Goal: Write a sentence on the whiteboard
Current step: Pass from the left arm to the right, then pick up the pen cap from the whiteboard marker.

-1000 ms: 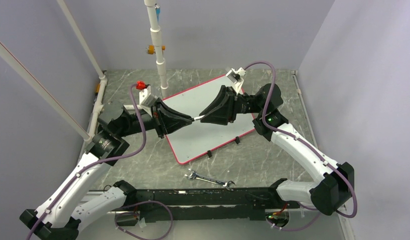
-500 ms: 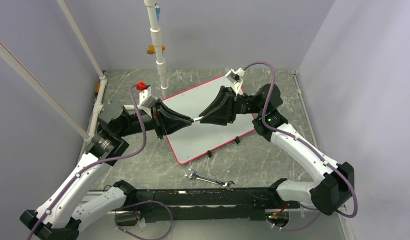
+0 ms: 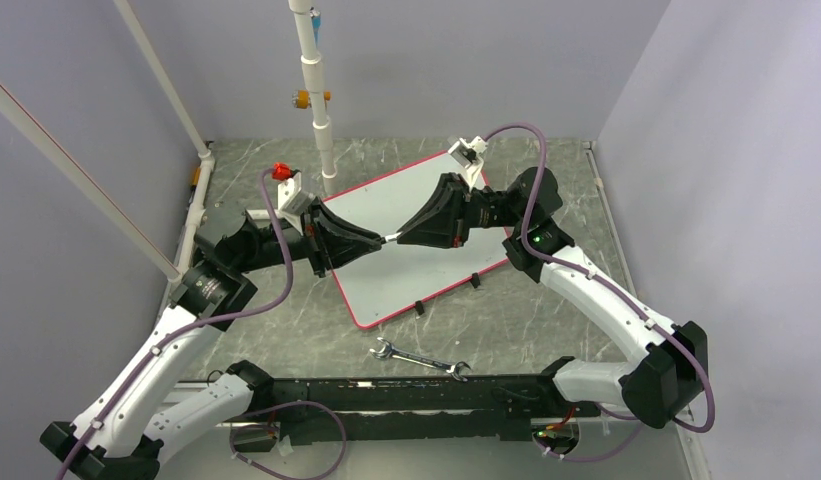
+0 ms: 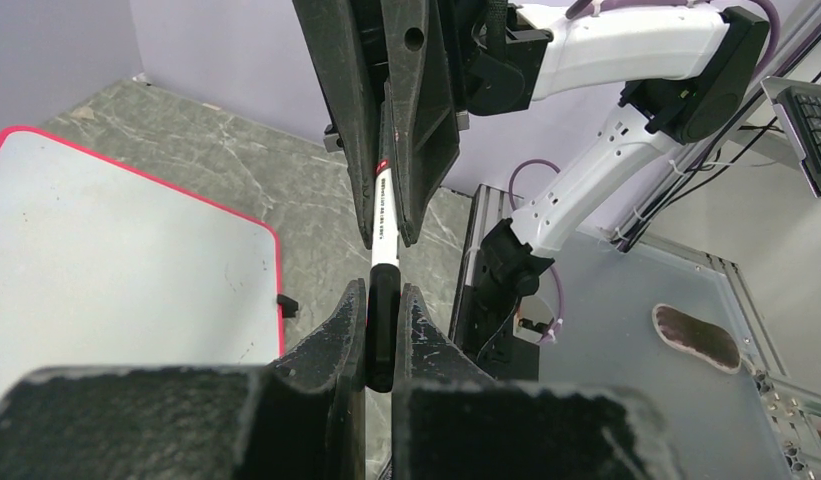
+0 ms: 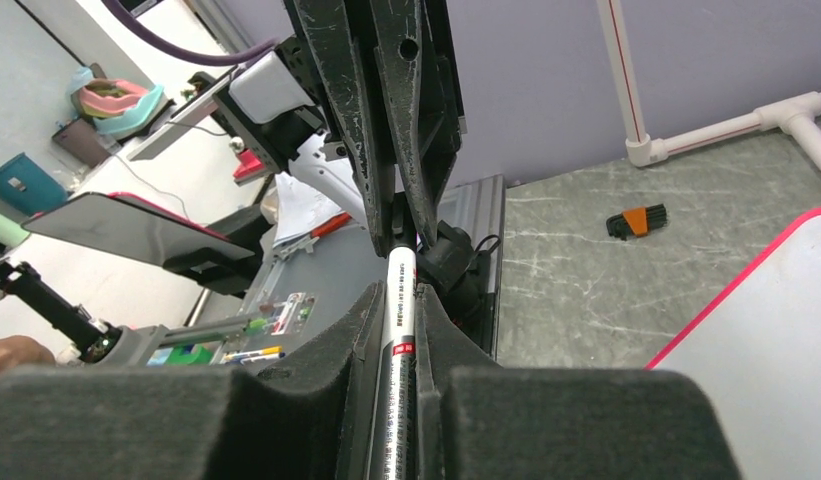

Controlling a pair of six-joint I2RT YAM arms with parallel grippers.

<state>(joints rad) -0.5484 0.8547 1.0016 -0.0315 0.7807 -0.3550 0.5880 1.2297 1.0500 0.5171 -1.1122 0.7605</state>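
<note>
Jaws of both arms are closed on one marker (image 3: pixel 390 238), end to end, over the whiteboard (image 3: pixel 426 275) at the middle of the tabletop (image 3: pixel 546 330). The left gripper (image 3: pixel 378 240) comes in from the left edge and pinches the marker's black cap (image 4: pixel 383 335). The right gripper (image 3: pixel 401 237) comes in from the right edge and is clamped tight on the white barrel (image 5: pixel 401 300), which carries small print and a red mark. The two sets of fingertips nearly meet, w/ only a short bit of barrel showing btwn them. The left-wrist view puts the pen running straight from one gripper into the other, up off the board. The whiteboard lies flat on the grey marbled tabletop, turned diagonally: one rounded corner points toward the near edge, the opposite corner sits close to the far edge under the right wrist. Its red-pink rim is plain on the near sides, w/ two small black feet (image 3: pixel 418 307) along the near-right side. The visible board face shows white; part of it is hidden by the grippers. A wrench (image 3: pixel 421 358) lies near the near edge, well apart from the board, just ahead of the arms' base rail. A white pipe stand (image 3: pixel 321 130) rises at the far edge, left of ctr. The right-wrist view catches a black-and-orange hex key set (image 5: pixel 636 220) on the tabletop near that pipe.
</note>
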